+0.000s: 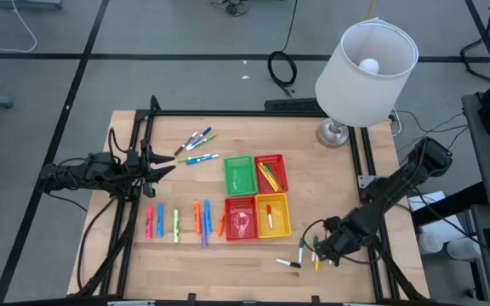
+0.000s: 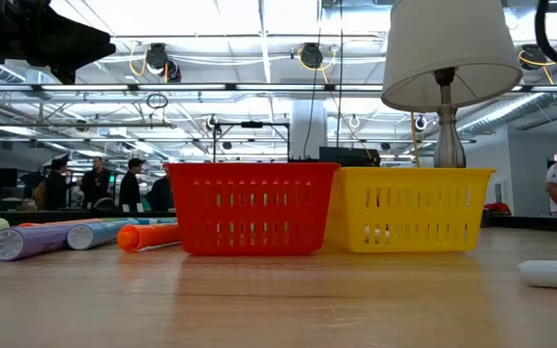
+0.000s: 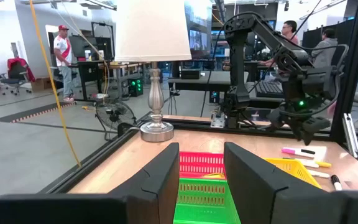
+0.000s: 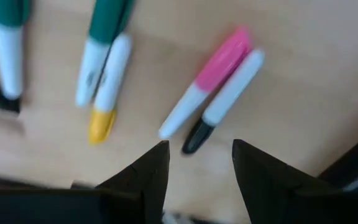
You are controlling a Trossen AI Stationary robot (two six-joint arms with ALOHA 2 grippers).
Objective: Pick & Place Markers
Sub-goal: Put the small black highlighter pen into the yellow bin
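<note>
Lying in a row near the table's [image 1: 134,280] front-left part, several markers [image 1: 177,225] have their long axes running front to back; another cluster [image 1: 196,143] fans diagonally toward the back edge, beside the green basket [image 1: 238,174]. Near the front-right corner, the right gripper [image 4: 194,163] hovers with fingers spread, empty, over a pink-capped marker [image 4: 207,84] and a black-tipped one, both tilted. Left gripper [image 3: 201,177], parted and empty, sits at the left edge. Cap lettering is unreadable.
</note>
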